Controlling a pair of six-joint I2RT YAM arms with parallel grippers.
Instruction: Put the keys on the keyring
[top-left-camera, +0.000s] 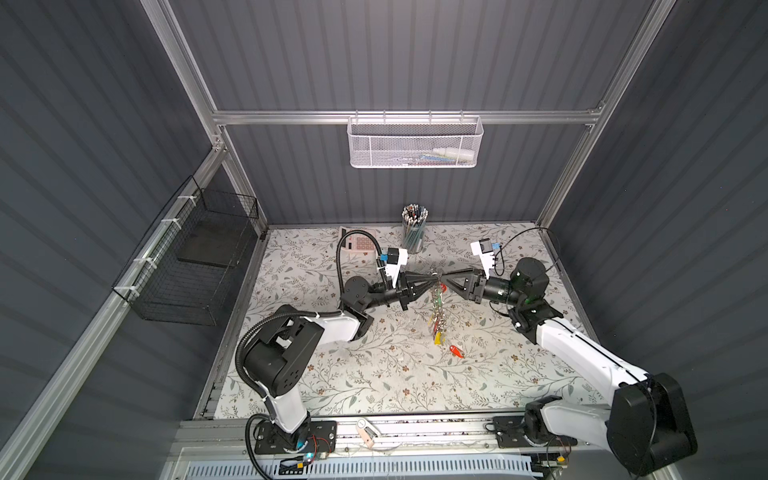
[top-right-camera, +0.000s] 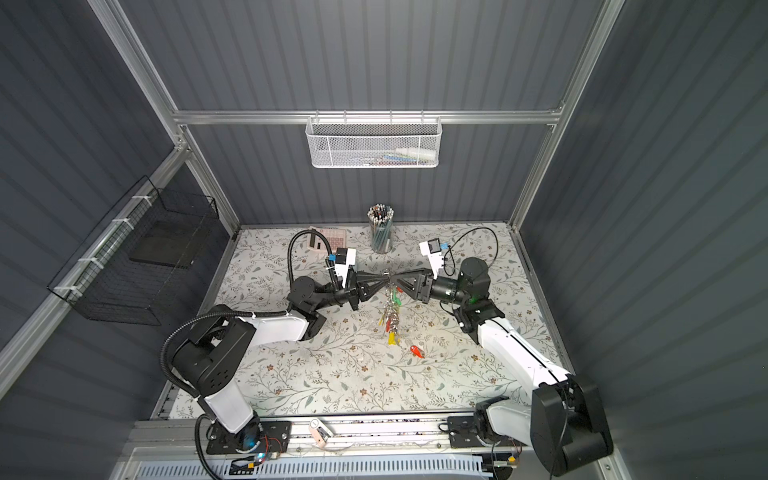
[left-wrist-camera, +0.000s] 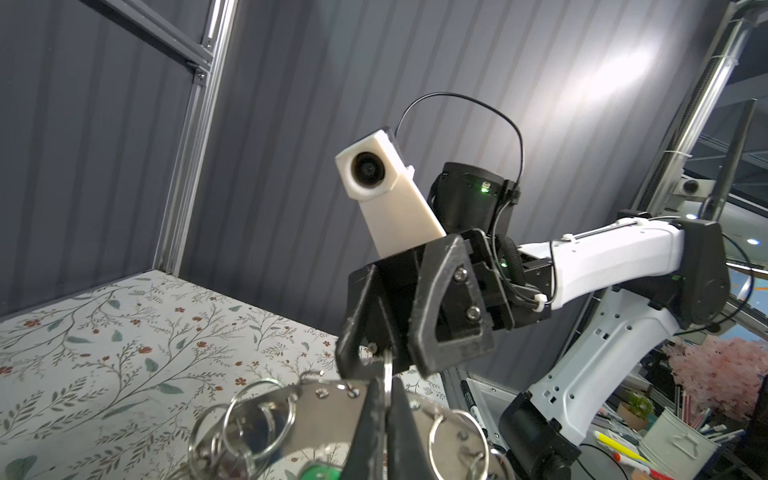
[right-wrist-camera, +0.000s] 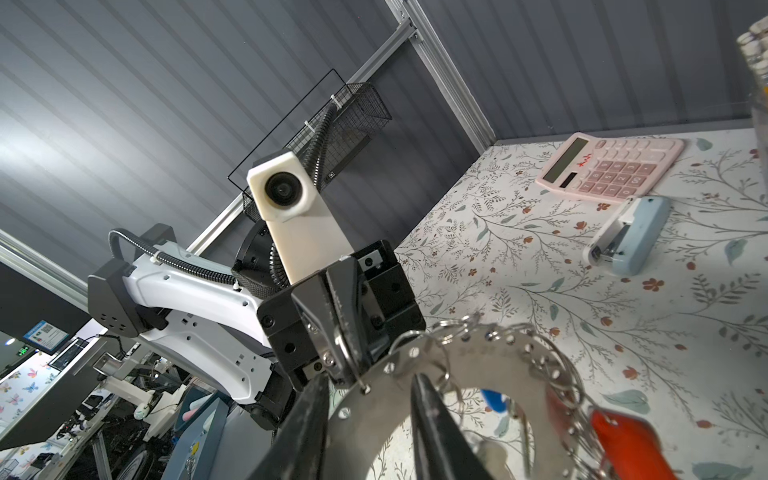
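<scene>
Above floral tbl (top-left-camera: 374, 374), 2 arms (top-left-camera: 332, 326) (top-left-camera: 573, 353) horiz., jaws meeting at keyring (left-wrist-camera: 324, 411).

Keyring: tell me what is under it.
A bunch of keys with green, red and yellow tags hangs from the keyring. A red-tagged key lies loose on the table. The bunch hides the spot straight beneath.

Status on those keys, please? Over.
Left gripper shut on a split ring at the keyring rim. Right gripper straddles keyring, grip unclear. Red-tagged key lies loose on table.
</scene>
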